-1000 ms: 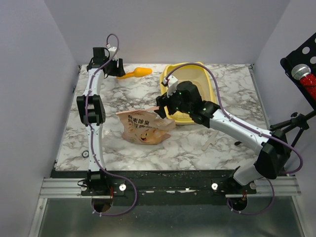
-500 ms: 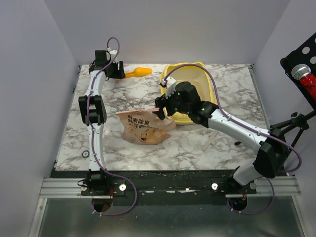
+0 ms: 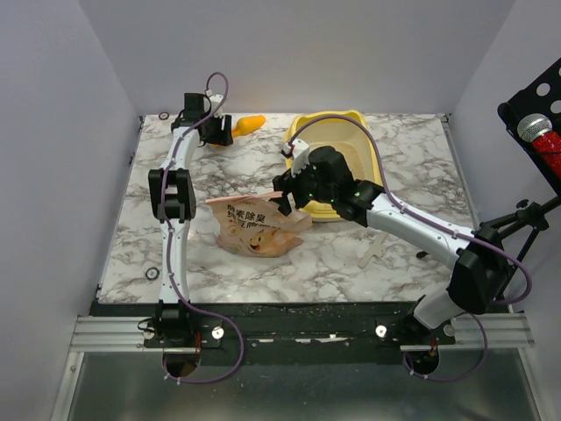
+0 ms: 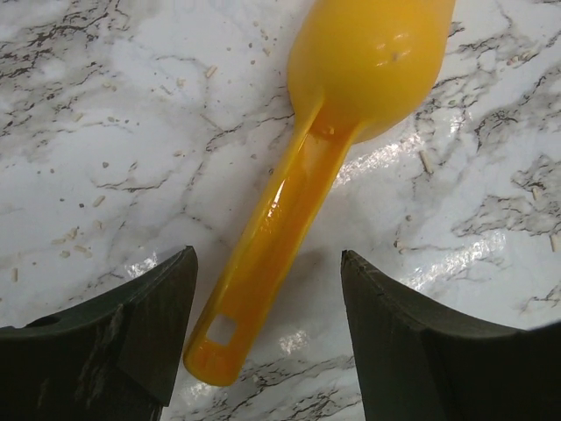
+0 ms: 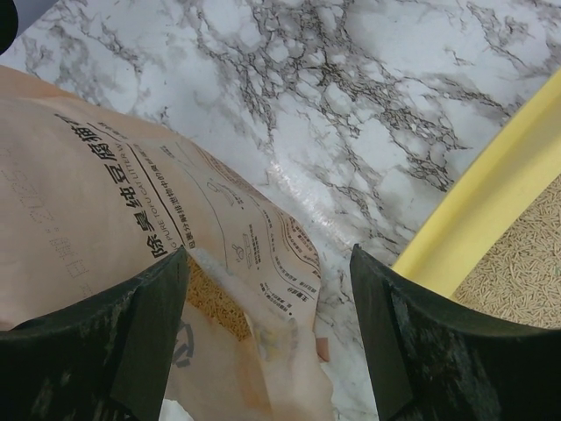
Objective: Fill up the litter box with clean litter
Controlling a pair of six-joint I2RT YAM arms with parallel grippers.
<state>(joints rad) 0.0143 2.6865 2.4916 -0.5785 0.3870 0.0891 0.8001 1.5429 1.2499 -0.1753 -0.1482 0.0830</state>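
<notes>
The yellow litter box (image 3: 366, 140) stands at the back centre-right; its rim (image 5: 491, 197) and beige clean litter (image 5: 526, 254) inside show in the right wrist view. A pinkish-tan bag (image 3: 256, 226) with dark characters stands upright left of it; its torn mouth shows granules (image 5: 210, 294). My right gripper (image 3: 282, 198) is open, its jaws astride the bag's open corner (image 5: 280, 289). My left gripper (image 3: 216, 133) is open at the back left, its jaws on either side of the handle of the orange scoop (image 4: 289, 184), which lies on the table.
The marble table (image 3: 351, 254) has grit scattered over it. The scoop's bowl (image 3: 251, 124) points right toward the litter box. A small black ring (image 3: 152, 274) lies near the left front. A black stand with a red item (image 3: 542, 132) is outside at the right.
My left gripper has moved right along the back edge, over the scoop's handle. My right gripper has shifted slightly at the bag's corner.
</notes>
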